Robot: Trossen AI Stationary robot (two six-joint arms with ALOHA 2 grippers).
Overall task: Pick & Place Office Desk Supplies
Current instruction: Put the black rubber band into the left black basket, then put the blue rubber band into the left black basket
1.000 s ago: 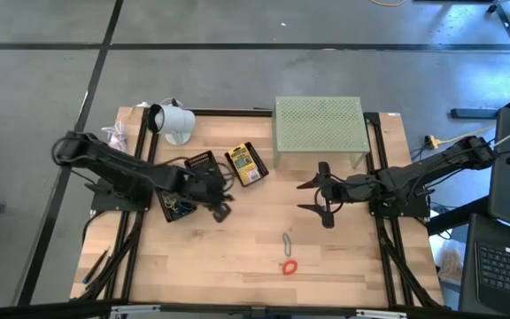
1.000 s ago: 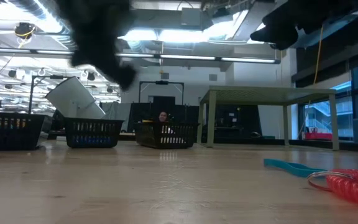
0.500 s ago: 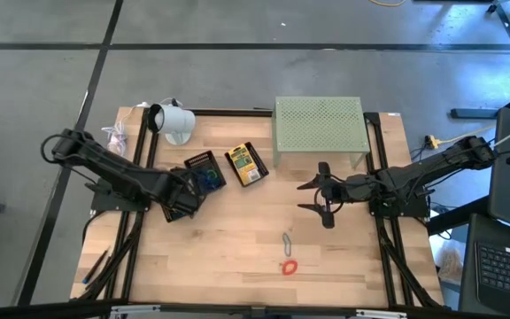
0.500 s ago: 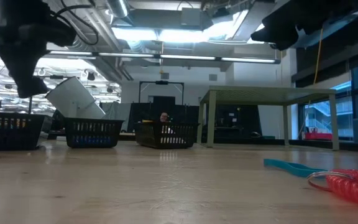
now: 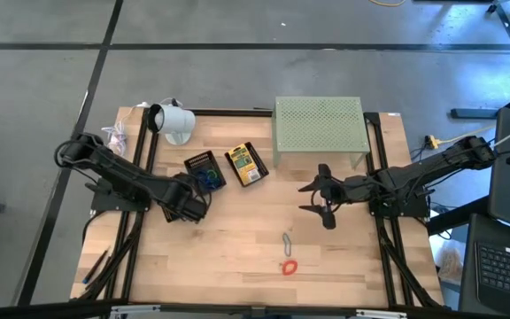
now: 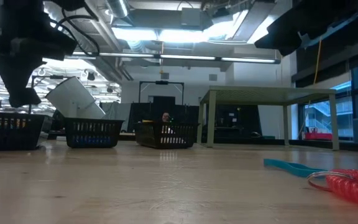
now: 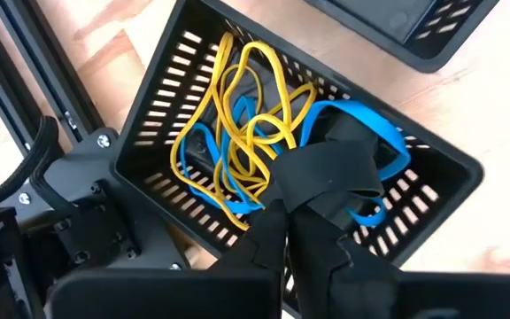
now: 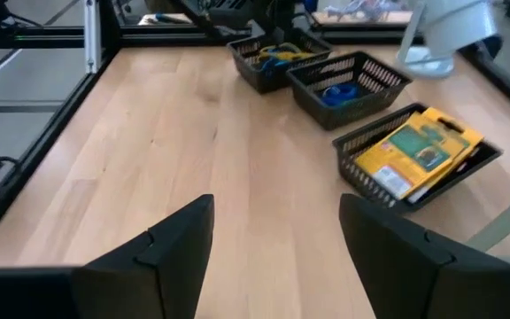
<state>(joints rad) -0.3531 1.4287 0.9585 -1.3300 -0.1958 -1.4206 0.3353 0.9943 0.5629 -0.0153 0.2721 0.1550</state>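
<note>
Hovering over a black basket (image 7: 237, 115) at the surface's (image 5: 237, 257) left side, the left hand (image 7: 304, 190) has its fingers pressed together on a black strap; yellow bands (image 7: 246, 124) and blue bands (image 7: 361, 146) lie inside. Right hand (image 5: 319, 197) waits mid-surface, fingers spread apart, empty. Yellow packets (image 8: 414, 151) sit in another basket (image 8: 374, 182). Red coil (image 5: 289, 266) and metal clip (image 5: 287, 240) lie loose near the front edge.

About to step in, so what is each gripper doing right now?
Left gripper: fingers shut on a black strap, above the black basket of rubber bands.
Right gripper: fingers open, empty, hanging over bare table.
</note>
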